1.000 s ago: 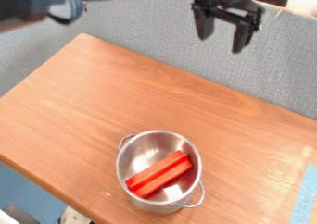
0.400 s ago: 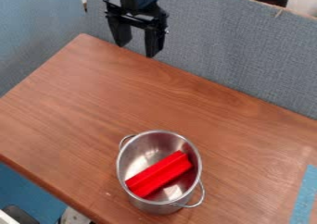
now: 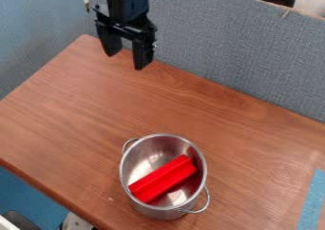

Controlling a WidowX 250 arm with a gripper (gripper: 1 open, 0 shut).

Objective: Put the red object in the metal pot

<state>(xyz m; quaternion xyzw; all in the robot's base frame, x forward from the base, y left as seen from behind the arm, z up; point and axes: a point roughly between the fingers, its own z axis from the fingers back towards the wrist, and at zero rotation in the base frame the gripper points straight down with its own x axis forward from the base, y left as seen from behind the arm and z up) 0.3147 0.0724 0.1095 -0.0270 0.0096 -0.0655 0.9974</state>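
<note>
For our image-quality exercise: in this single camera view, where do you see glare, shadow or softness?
Camera view: whole frame is soft and low in detail; metal pot shows bright glare along its rim; red object inside is evenly lit; gripper is dark, its details hard to read; wooden table carries only faint shadows.

A wooden worktop (image 3: 89,110) fills most of the frame, backed by a grey-blue fabric partition (image 3: 241,44) across the top.
</note>
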